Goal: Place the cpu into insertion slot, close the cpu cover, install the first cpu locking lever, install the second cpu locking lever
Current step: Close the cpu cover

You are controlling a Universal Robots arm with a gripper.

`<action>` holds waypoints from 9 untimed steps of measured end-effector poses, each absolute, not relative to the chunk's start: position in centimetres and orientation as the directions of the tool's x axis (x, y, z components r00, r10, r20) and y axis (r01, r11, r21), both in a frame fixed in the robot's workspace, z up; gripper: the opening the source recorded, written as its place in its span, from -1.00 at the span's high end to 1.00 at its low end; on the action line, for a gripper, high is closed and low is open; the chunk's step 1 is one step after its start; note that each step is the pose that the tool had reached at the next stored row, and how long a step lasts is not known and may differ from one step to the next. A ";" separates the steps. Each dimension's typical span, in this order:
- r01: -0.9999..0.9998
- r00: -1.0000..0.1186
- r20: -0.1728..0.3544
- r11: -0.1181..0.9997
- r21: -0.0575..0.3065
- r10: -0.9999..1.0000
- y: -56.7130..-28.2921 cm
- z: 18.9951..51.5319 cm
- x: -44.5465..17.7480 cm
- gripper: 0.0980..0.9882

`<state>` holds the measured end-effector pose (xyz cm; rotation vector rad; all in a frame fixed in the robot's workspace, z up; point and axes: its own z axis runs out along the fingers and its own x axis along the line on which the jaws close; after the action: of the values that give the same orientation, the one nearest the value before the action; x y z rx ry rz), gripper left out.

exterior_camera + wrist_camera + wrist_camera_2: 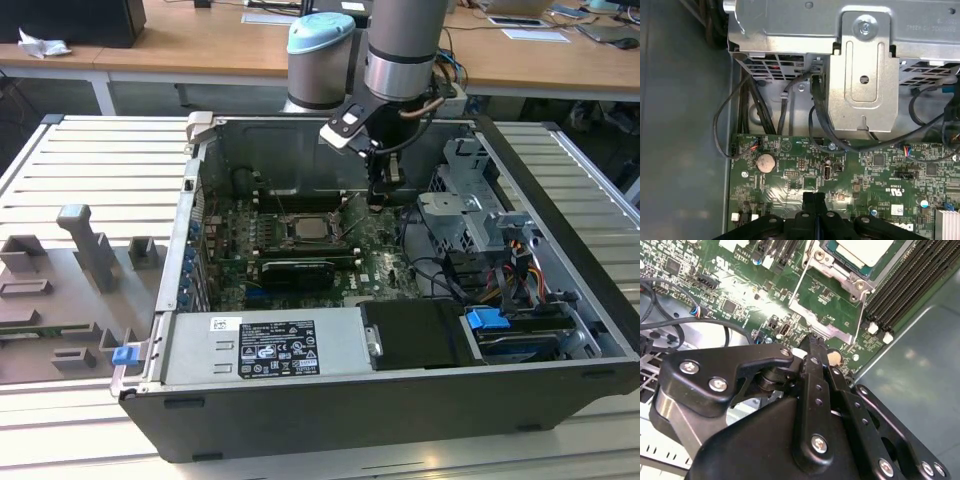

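The cpu (305, 228) lies pale and flat in the insertion slot (283, 240) at the middle of the green board. In the second wrist view the silvery cpu cover (840, 272) stands open, swung up off the cpu. Thin wire locking levers (796, 284) run along the socket's sides. My gripper (381, 200) hangs low over the board, to the exterior view's right of the socket and apart from it. Its black fingers (812, 357) are pressed together with nothing between them. In the first wrist view the gripper (813, 196) points at bare board.
The open computer case (190, 250) walls the board in. A grey labelled power-supply box (265, 348) sits at the front, and a metal drive cage (470, 200) with cables is at the exterior view's right. Black memory slots (905, 280) flank the socket. Grey fixtures (90, 250) stand outside the case.
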<state>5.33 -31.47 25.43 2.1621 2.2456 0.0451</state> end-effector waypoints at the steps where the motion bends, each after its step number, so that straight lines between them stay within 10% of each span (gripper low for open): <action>1: 0.999 -0.038 0.003 0.038 0.038 0.999 -31.5 25.4 5.3 0.98; 9: 0.999 -0.038 0.003 0.038 0.038 0.999 -31.5 25.4 2.5 0.98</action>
<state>2.51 -31.48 25.38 2.1621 2.2453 0.0451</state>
